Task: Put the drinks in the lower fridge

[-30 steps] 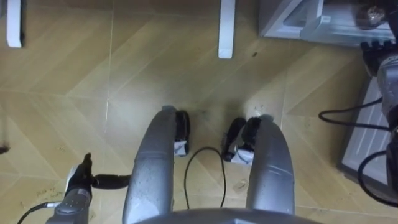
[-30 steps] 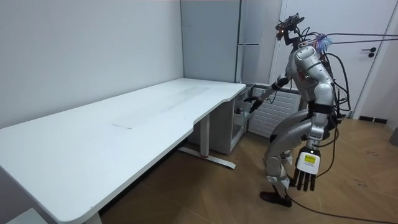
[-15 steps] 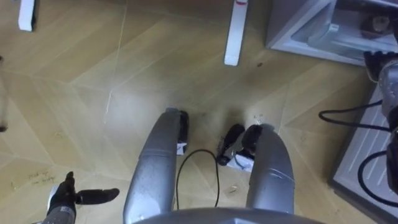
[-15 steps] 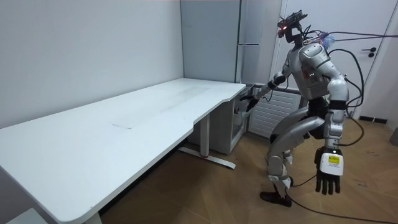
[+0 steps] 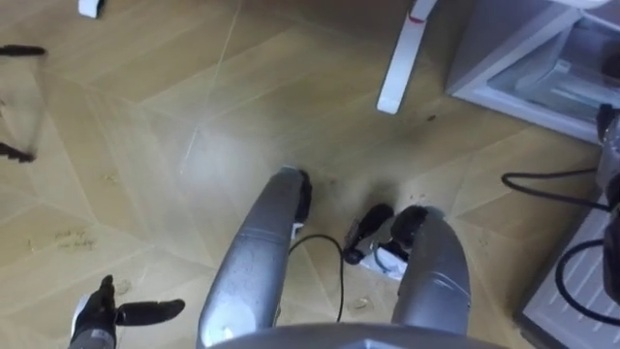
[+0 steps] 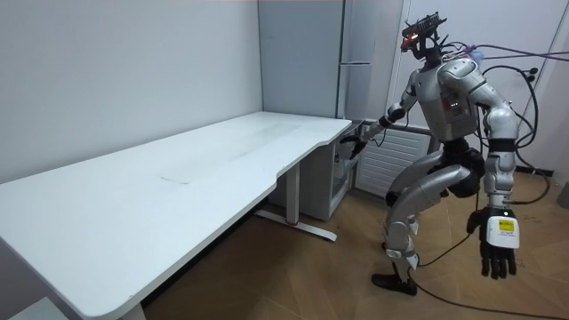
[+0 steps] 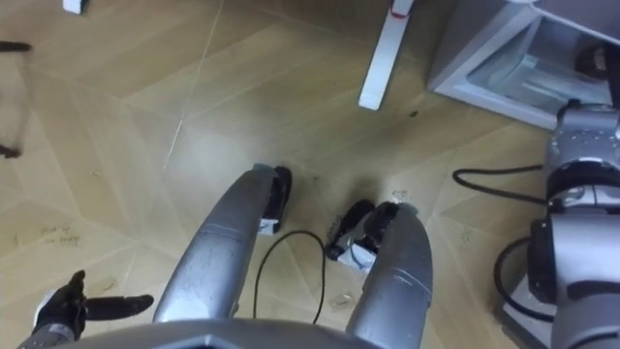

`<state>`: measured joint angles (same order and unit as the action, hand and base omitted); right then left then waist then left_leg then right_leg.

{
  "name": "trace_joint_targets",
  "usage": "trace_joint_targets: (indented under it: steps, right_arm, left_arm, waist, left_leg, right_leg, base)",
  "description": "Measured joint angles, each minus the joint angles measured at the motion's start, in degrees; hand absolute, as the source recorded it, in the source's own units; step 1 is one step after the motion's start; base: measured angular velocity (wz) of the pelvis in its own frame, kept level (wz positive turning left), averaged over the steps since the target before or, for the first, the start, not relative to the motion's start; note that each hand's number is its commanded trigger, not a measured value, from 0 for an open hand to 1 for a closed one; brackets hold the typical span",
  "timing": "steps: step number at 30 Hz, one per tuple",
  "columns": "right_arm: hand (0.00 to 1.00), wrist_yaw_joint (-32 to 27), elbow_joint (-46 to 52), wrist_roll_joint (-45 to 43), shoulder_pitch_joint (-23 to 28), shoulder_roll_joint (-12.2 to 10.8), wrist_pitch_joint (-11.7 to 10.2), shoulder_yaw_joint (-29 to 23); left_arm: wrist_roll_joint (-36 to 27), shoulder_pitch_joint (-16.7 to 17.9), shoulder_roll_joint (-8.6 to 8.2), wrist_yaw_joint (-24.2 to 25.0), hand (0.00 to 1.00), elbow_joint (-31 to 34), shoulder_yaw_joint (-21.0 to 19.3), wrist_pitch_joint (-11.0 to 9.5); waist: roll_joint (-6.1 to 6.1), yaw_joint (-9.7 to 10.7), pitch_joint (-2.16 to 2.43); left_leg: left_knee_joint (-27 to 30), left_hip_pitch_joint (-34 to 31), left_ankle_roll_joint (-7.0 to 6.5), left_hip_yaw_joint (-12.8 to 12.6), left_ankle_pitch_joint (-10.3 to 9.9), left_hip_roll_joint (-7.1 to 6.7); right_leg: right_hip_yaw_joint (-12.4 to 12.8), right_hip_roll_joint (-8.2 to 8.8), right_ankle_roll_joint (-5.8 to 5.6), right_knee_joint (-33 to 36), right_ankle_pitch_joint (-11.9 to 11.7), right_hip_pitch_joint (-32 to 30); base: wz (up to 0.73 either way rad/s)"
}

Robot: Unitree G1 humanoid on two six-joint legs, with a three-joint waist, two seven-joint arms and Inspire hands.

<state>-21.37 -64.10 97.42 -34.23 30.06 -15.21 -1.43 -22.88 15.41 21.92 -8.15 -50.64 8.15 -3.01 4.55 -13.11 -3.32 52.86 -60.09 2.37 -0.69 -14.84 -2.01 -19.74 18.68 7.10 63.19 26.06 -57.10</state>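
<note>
At the lower left of the eye views the robot's left hand (image 5: 94,316) hangs low beside the thigh. Its dark fingers are straight and loosely spread, the thumb sticks out sideways, and it holds nothing and touches nothing. In the room view the same hand (image 6: 498,245) dangles at the lower right, fingers pointing down above the light herringbone wooden floor (image 5: 145,145).

Further up the frame, right of centre, stands the white metal desk leg (image 5: 399,68). Just beyond it, in the upper right corner, is the grey open lower fridge compartment (image 5: 504,73). Its pale door (image 5: 572,281) is swung out along the right edge.

The right arm runs up that right edge towards the compartment. In the room view the right hand (image 6: 354,147) is stretched out to the fridge opening at centre frame, just past the end of the long white desk (image 6: 178,187) — how its fingers lie I cannot tell. The robot stands there with knees bent. Whether drinks stand inside the compartment cannot be made out.
</note>
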Motion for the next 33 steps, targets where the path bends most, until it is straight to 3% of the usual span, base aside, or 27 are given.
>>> trace_joint_targets:
  steps: [3,7,15,21,25,33]
  right_arm:
    - [0.00,-0.18,0.22,0.00,-0.01,-0.01,-0.13,-0.27]
    - [0.00,-0.36,0.22,0.16,-0.04,0.00,-0.12,-0.94]
    - [0.00,-0.41,0.22,0.82,-0.57,-0.02,0.39,-1.72]
    - [0.00,-2.28,1.15,1.37,-0.60,-0.04,1.11,-2.88]
    - [0.00,-4.57,2.74,1.53,-0.59,-0.10,0.34,-4.88]
    - [0.00,-8.21,5.79,1.85,-0.59,-0.18,0.11,-4.91]
  left_arm:
    - [0.08,0.04,0.00,0.00,0.00,-0.15,-2.17,-0.35]
    - [0.11,0.47,0.12,0.01,0.00,-0.61,-2.76,-1.10]
    - [0.07,0.60,0.11,0.25,0.00,-1.57,-2.70,-1.13]
    - [-0.04,0.59,0.12,1.33,0.00,-2.77,-2.72,-1.32]
    - [0.34,0.63,-0.07,1.48,0.00,-2.89,-2.93,-2.04]
    - [1.18,0.61,-0.27,1.46,0.00,-2.83,-3.62,-2.46]
  waist:
    - [0.00,-0.25,0.00]
    - [-0.15,-1.18,0.08]
    - [-0.23,-1.34,0.08]
    - [-0.46,-0.99,0.03]
    - [-0.76,-0.95,0.09]
    - [-0.99,-0.84,0.21]
  left_leg:
    - [-2.43,1.43,0.33,0.42,1.25,-0.42]
    - [-3.53,3.21,0.64,1.00,1.49,-0.52]
    - [-3.58,3.77,0.48,1.53,1.96,-0.79]
    - [-3.57,4.58,0.53,2.56,2.09,-1.41]
    - [-3.30,4.37,0.52,2.28,2.26,-1.72]
    - [-2.63,3.71,0.51,2.24,2.25,-1.59]
  right_leg:
    - [-2.06,1.33,0.21,-1.27,-0.12,1.69]
    - [-2.99,1.35,1.13,-2.05,-0.37,3.68]
    - [-4.09,1.77,0.14,-2.41,-0.11,5.20]
    - [-5.32,2.45,0.00,-2.40,0.21,6.87]
    - [-5.44,3.29,-0.20,-1.71,0.46,6.74]
    - [-5.37,3.26,0.02,-1.13,0.62,6.10]
  base:
    - [0.13]
    - [0.06]
    - [0.04]
    - [0.09]
    - [0.08]
    - [0.00]
